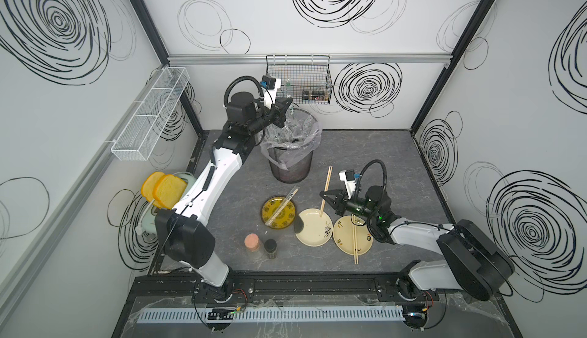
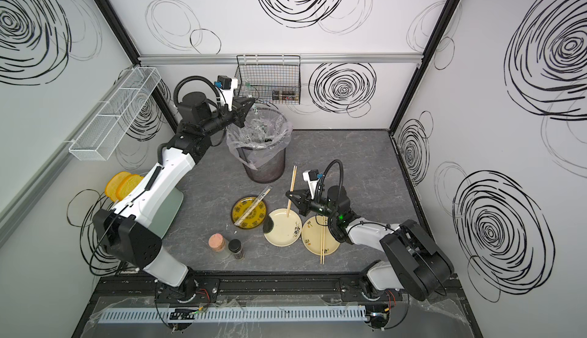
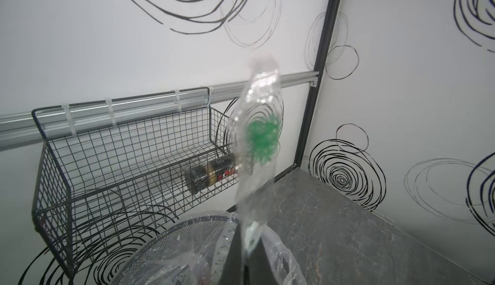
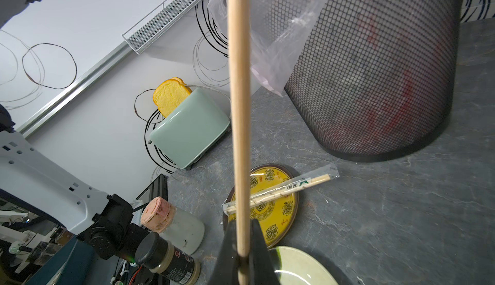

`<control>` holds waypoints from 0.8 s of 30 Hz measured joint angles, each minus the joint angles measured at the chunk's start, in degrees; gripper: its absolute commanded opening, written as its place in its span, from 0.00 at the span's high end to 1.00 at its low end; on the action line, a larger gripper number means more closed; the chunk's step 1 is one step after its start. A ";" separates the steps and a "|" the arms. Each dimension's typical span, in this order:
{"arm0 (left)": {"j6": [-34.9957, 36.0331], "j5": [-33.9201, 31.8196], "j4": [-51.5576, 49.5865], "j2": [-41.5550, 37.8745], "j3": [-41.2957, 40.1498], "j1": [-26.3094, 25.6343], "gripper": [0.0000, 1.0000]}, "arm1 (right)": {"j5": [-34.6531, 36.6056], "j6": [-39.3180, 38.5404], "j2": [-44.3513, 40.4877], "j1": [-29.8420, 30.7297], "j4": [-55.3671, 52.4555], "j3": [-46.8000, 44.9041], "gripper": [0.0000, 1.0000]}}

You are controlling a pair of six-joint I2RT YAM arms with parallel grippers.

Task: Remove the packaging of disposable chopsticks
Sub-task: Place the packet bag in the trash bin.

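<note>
Left gripper is pinched tight on an empty clear sleeve, right at the far rim of the lined mesh bin. I'd carry it over the bin's middle before letting go, because film this light drifts. Right gripper is clamped on a bare chopstick pair above the cream plate. A wrapped pair waits on the yellow plate.
</note>
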 measured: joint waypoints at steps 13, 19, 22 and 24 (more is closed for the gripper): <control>0.52 -1.29 -1.16 12.79 6.62 -0.57 1.00 | -0.07 0.02 0.00 -0.07 0.00 0.09 1.00; 3.54 -2.84 -3.02 13.07 4.98 -0.66 1.00 | -0.07 0.02 0.00 -0.11 0.00 0.09 1.00; 5.97 -3.41 -5.99 13.11 4.04 -0.66 1.00 | -0.09 0.02 0.00 -0.11 0.00 0.11 1.00; 7.56 -3.80 -8.31 13.25 4.09 -0.66 1.00 | -0.07 0.02 0.00 -0.11 -0.02 0.11 1.00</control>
